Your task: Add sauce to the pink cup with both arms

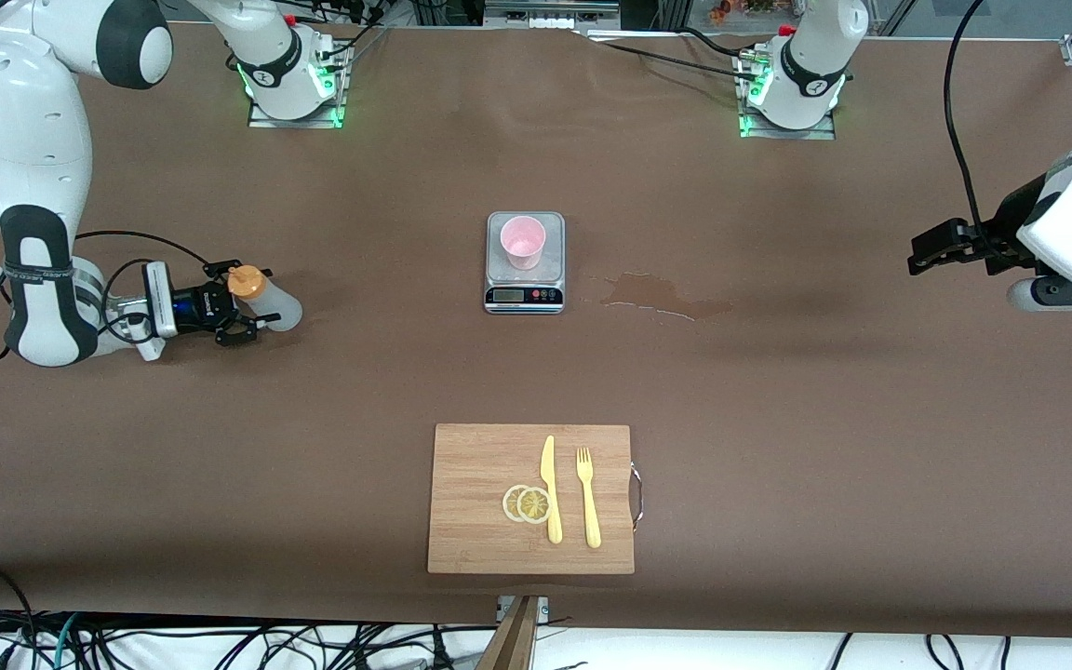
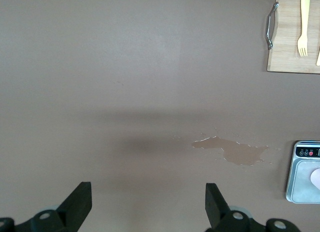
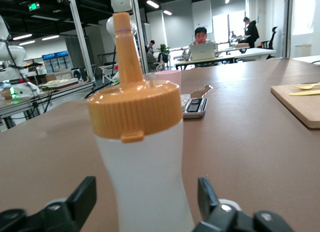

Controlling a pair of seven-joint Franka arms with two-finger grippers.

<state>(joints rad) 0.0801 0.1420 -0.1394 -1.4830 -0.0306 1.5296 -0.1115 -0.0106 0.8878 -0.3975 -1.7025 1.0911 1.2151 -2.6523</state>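
Note:
The sauce bottle (image 1: 277,307), whitish with an orange nozzle cap, stands on the table at the right arm's end. My right gripper (image 1: 261,298) is low around it and open. In the right wrist view the bottle (image 3: 145,177) fills the space between the right gripper's (image 3: 145,197) fingers, with a gap on each side. The pink cup (image 1: 523,242) sits on a small scale (image 1: 524,296) mid-table and shows past the bottle in the right wrist view (image 3: 169,76). My left gripper (image 1: 929,253) waits open and empty over the left arm's end of the table (image 2: 148,197).
A wet spill (image 1: 662,296) lies beside the scale toward the left arm's end, also seen from the left wrist (image 2: 232,149). A wooden cutting board (image 1: 471,502) nearer the front camera carries a yellow knife (image 1: 550,489), fork (image 1: 588,498) and lemon slices (image 1: 527,503).

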